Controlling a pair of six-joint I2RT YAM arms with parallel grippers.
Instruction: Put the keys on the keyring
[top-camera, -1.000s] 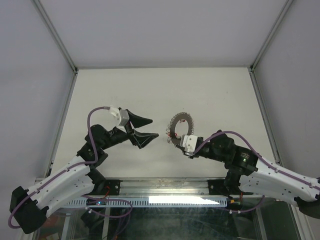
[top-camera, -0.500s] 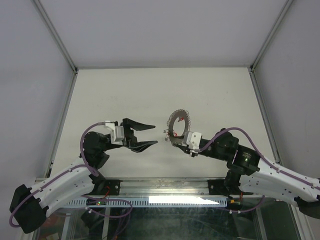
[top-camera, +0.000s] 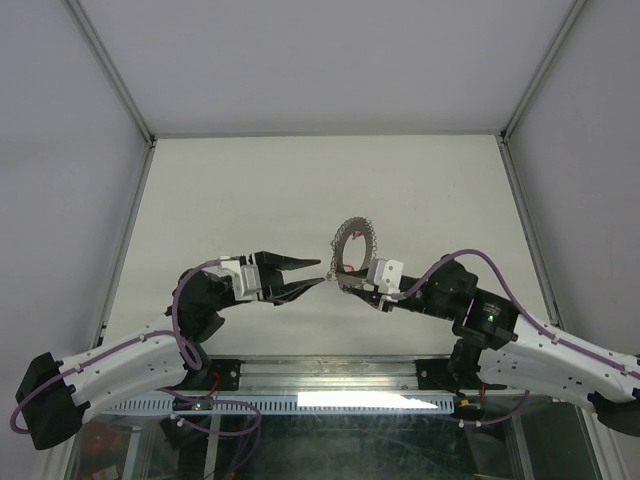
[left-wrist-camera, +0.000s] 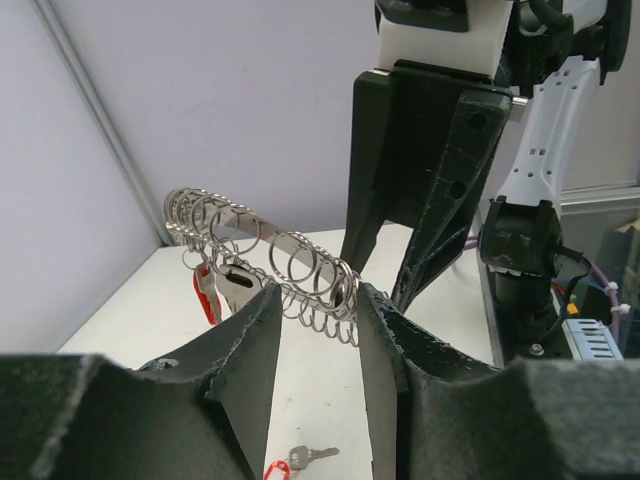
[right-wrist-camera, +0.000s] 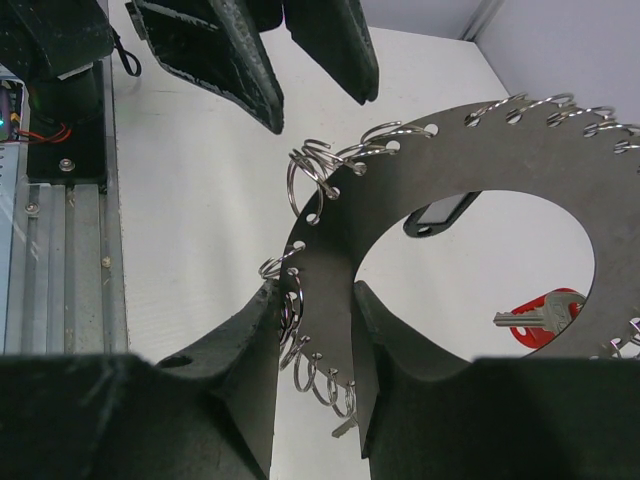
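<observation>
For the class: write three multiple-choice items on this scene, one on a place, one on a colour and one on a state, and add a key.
1. Where is the flat dark ring-shaped plate edged with silver wire rings?
A flat on the table
B lifted, clamped in the right fingers
C in the left fingers

2. What colour is the plastic tag on the small silver key lying on the white table?
A blue
B green
C red

3. How are the left fingers?
A open
B shut on a key
C shut on the plate

Key:
1 B, the right wrist view shows both fingers pressing the plate.
2 C, the left wrist view shows red.
3 A, a wide gap parts them.
</observation>
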